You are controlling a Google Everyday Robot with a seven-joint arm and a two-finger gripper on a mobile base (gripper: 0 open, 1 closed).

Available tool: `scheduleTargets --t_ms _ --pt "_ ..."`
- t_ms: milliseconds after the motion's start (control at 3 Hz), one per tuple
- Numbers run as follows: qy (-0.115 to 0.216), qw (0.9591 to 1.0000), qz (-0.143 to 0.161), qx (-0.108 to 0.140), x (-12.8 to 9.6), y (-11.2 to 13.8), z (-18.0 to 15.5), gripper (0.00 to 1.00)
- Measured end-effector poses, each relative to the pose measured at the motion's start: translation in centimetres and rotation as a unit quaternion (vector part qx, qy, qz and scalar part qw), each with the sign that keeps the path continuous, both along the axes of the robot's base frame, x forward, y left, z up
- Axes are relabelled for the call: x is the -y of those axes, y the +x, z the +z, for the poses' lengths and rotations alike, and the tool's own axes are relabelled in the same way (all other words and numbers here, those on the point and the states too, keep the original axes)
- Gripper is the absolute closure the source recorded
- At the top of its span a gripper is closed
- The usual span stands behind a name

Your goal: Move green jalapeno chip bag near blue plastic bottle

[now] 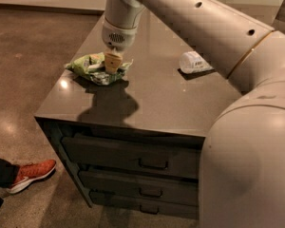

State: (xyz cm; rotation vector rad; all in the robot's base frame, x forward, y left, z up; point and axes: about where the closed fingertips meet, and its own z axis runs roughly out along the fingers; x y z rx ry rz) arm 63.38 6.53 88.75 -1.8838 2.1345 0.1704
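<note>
**Gripper down on the chip bag at the left end of the cabinet top**

The green jalapeno chip bag (92,68) lies crumpled and flat on the left part of the cabinet top (166,99), close to its left edge. Right on it is the gripper (112,66), pointing straight down, its tan tip meeting the right-hand half of the bag. Whether the gripper is wide, narrow or clamped on the foil, I cannot tell from this angle. The bag looks to be resting on the surface, with a dark shadow (109,106) spreading toward the front edge.

Above the gripper sits the round grey wrist (118,25), and from it the thick pale arm (204,23) sweeps up and across to the right, filling the right side of the view.

Over on the right, well apart from the bag, is the blue plastic bottle (194,62). It lies on its side on the same top, its white label facing us and its right end hidden behind the arm. Bare brown surface runs between bag and bottle.

Below the top, the cabinet front shows three drawers (133,158), each with a dark handle. On the polished brown floor (28,56) at lower left, an orange-red shoe (32,172) with a pale sole pokes into view, with a dark trouser leg above it at the picture's edge.
</note>
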Motion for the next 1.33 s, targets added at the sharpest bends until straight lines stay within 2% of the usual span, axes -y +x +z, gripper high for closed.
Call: scheduleTargets --t_ms 333,667,1333 --pt "-0.008 0.9999 -0.006 0.011 3.3 0.7 0.7 0.96" --pt "-0.020 0.9994 -0.023 0.018 7.9 1.6 1.1 1.00" --pt "-0.032 0.9967 -0.073 0.017 15.7 2.5 1.4 1.00"
